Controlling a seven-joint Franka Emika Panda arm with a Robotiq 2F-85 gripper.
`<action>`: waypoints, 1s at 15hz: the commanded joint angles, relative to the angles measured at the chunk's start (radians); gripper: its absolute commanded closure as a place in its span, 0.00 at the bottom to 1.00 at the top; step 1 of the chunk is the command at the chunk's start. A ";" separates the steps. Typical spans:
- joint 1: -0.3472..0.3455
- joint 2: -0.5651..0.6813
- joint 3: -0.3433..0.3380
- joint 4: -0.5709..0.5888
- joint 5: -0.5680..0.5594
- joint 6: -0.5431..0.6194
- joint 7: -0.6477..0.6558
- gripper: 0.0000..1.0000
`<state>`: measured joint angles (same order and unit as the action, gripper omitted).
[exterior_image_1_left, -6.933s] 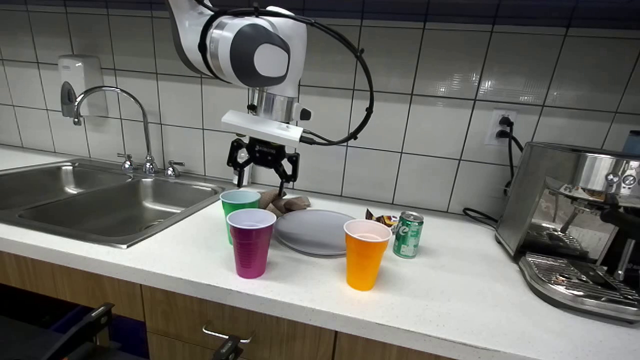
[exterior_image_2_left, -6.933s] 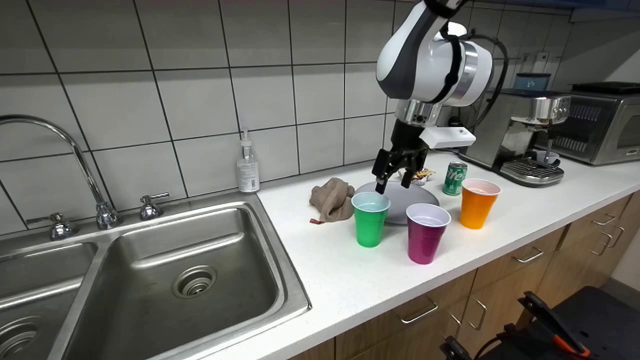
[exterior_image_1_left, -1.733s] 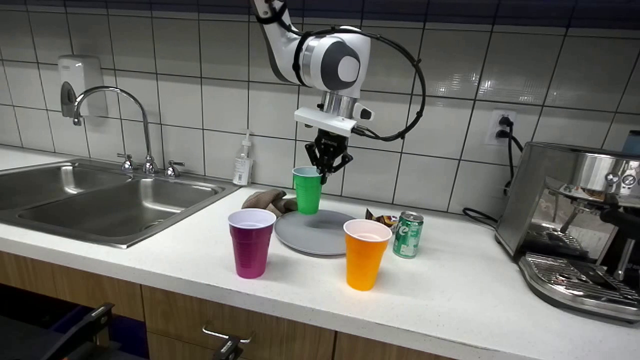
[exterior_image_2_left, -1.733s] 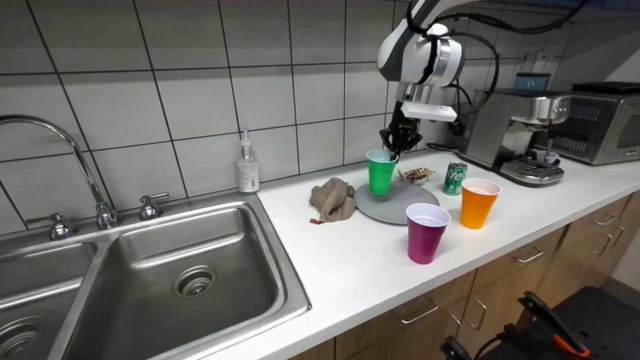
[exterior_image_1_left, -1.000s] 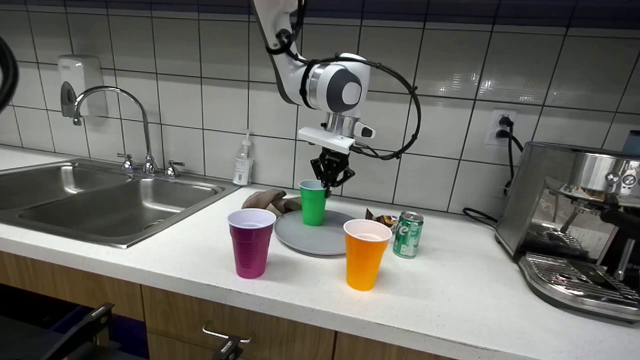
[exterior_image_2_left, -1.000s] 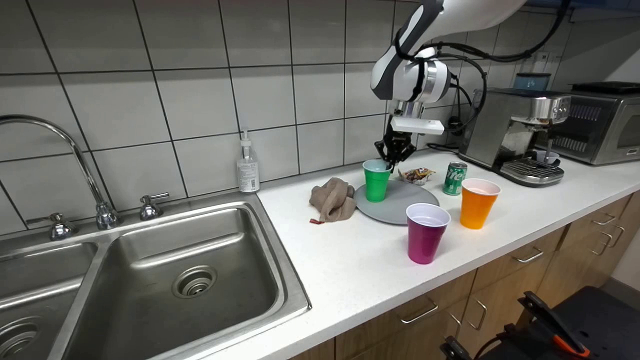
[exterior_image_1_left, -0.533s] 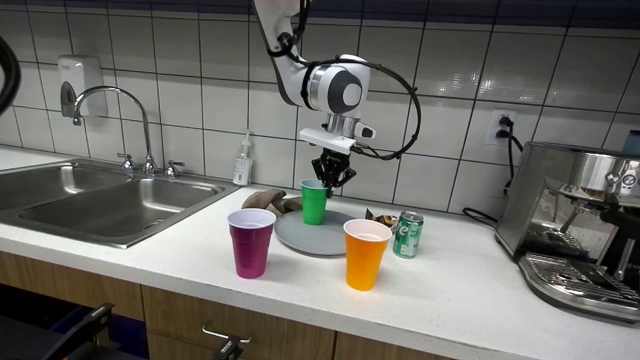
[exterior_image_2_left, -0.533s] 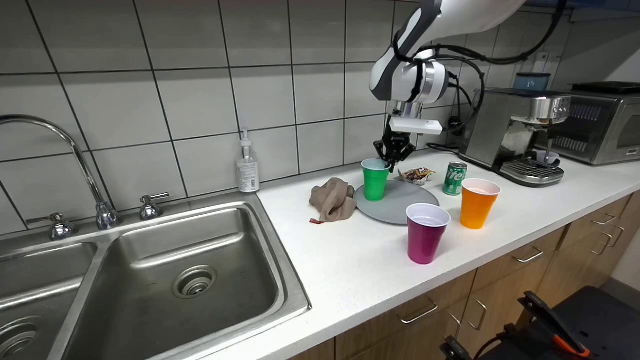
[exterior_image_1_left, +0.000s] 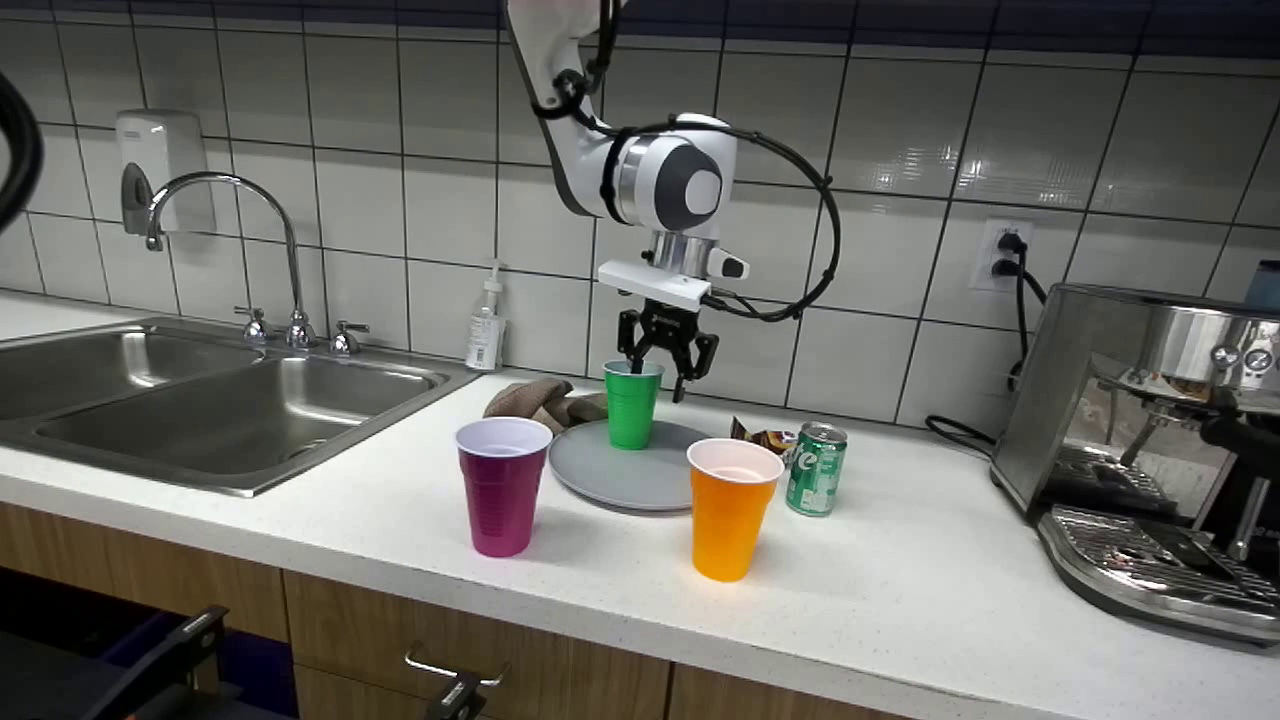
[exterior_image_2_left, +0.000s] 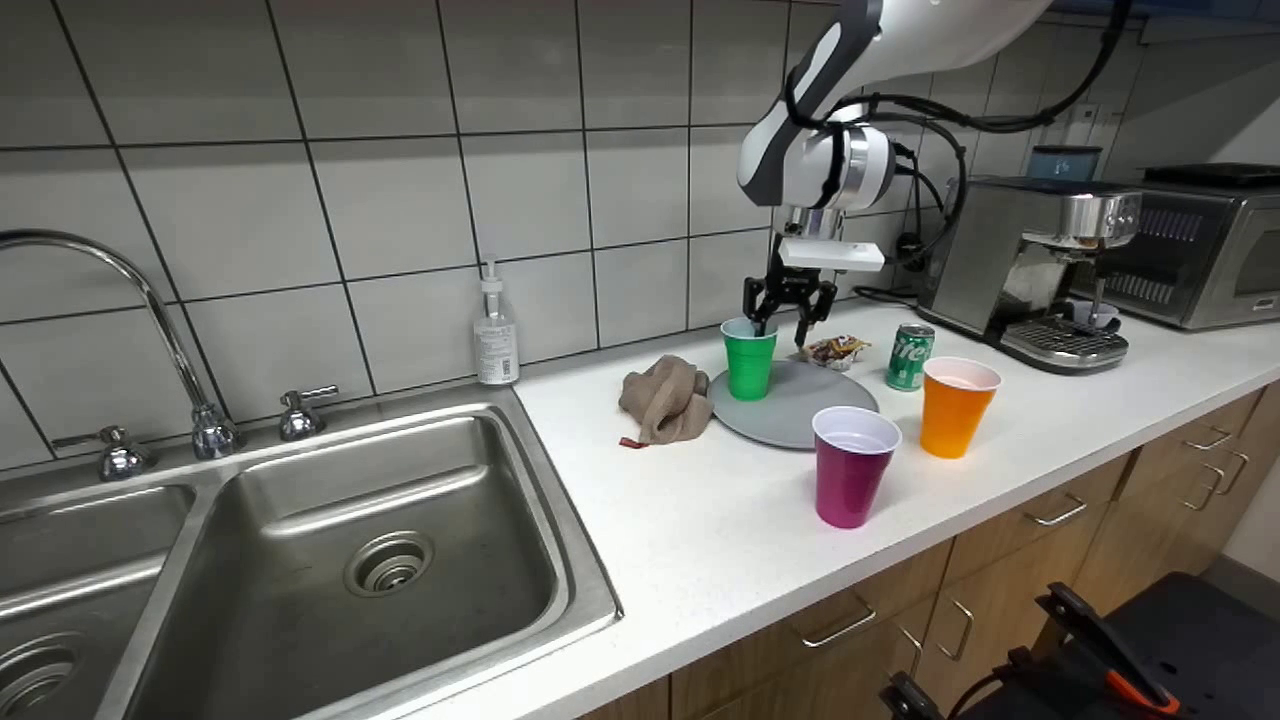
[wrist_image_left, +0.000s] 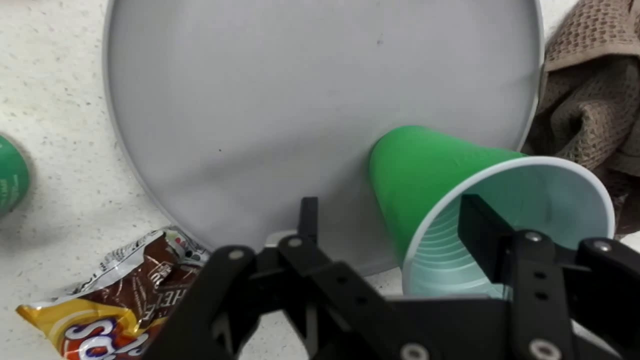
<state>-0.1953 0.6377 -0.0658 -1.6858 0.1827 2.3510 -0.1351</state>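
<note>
The green cup (exterior_image_1_left: 630, 410) stands upright on the grey plate (exterior_image_1_left: 600, 482), toward its sink side, in both exterior views. My gripper (exterior_image_1_left: 658, 384) is open just above the cup's rim. In the wrist view one finger (wrist_image_left: 482, 235) reaches inside the cup's mouth, while the opposite finger (wrist_image_left: 308, 217) hangs outside over the plate (wrist_image_left: 300, 75). The near wall of the cup (wrist_image_left: 415, 170) lies between them with a gap on each side, so neither finger seems to press on it.
A purple cup (exterior_image_1_left: 502, 505) and an orange cup (exterior_image_1_left: 732, 525) stand in front of the plate. Beside it are a soda can (exterior_image_1_left: 816, 470), a snack wrapper (wrist_image_left: 125, 305) and a brown cloth (exterior_image_2_left: 665, 400). The sink (exterior_image_2_left: 560, 560) and coffee machine (exterior_image_1_left: 1150, 450) flank the counter.
The green cup was lifted from the counter, carried over the plate and lowered onto it. Within the last half second the jaws have spread and let go of its wall; the arm has barely moved.
</note>
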 joint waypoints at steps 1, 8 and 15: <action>0.002 -0.039 0.006 -0.034 -0.031 0.000 -0.005 0.00; 0.003 -0.164 0.021 -0.182 -0.047 0.074 -0.083 0.00; -0.003 -0.297 0.028 -0.341 -0.034 0.160 -0.163 0.00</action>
<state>-0.1829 0.4238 -0.0571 -1.9241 0.1530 2.4700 -0.2516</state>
